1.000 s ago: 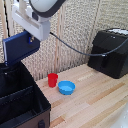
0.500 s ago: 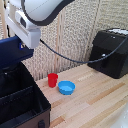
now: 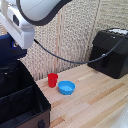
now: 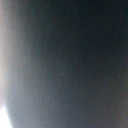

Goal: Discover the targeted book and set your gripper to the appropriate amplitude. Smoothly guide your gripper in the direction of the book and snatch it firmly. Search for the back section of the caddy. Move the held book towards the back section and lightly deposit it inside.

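The fingers themselves can only partly be seen: the pale block of the gripper [image 3: 17, 42] hangs at the exterior view's far left, and its lower end shows in front of a dark navy slab, the book [image 3: 7, 49], which sits directly under the block. The fingers are clamped on the book. The wrist view offers only a blurred dark blue-grey surface filling the whole frame, with a pale glow along one edge.

The book sits above the caddy [image 3: 22, 105], over its rear part, the back section [image 3: 15, 80], a black-walled compartment beyond an inner divider; contact with the caddy cannot be judged. A black cable [image 3: 65, 60] swings from the arm across the woven screen behind the caddy. On the wooden table [image 3: 95, 107], just beside the caddy on the exterior view's right, stands a red cup [image 3: 52, 80], with a blue bowl [image 3: 66, 88] next to it. A black machine [image 3: 111, 52] sits well apart from the caddy, at the far right.
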